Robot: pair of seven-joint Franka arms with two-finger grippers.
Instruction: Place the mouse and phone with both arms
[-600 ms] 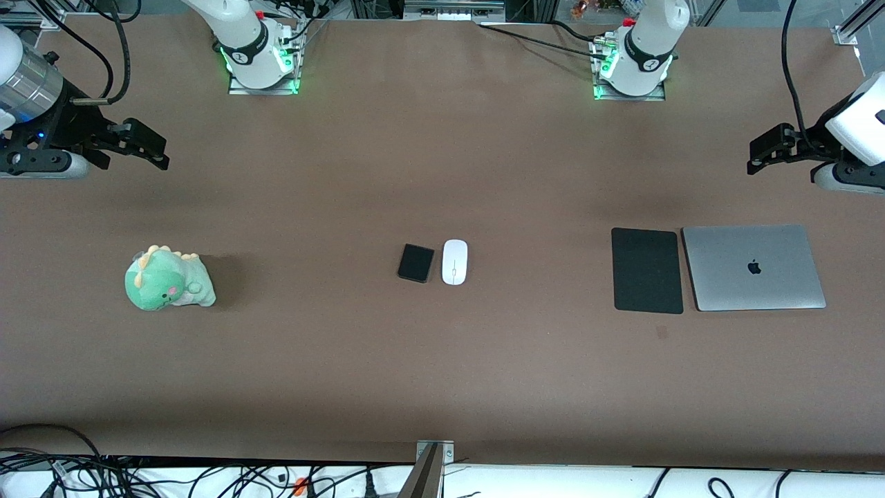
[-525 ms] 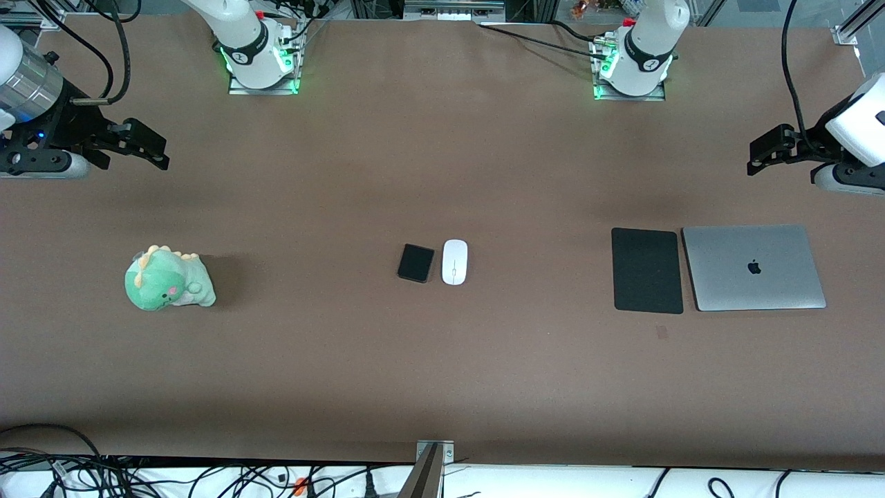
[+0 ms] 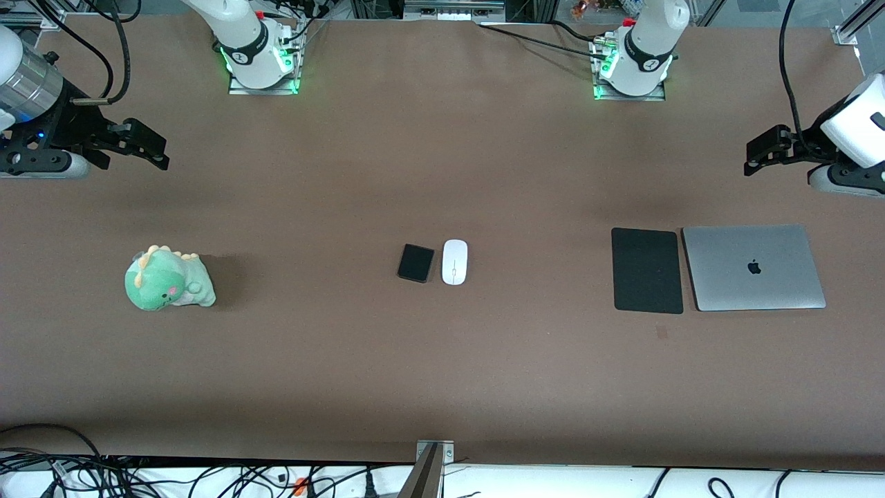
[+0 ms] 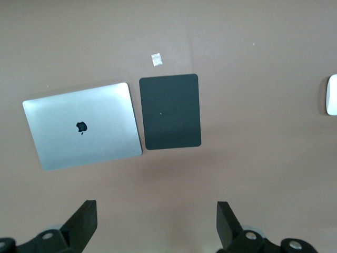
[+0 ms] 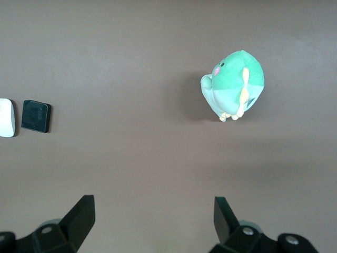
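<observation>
The white mouse and the black phone lie side by side at the table's middle, the phone toward the right arm's end. My right gripper is open and empty, up in the air over the right arm's end of the table. My left gripper is open and empty over the left arm's end. The right wrist view shows its open gripper, the phone and the mouse at the edge. The left wrist view shows its open gripper and a sliver of the mouse.
A black mouse pad and a closed silver laptop lie side by side toward the left arm's end; both show in the left wrist view, pad and laptop. A green plush dinosaur sits toward the right arm's end, also in the right wrist view.
My left gripper has not moved. The right arm, mouse and phone have not moved.
</observation>
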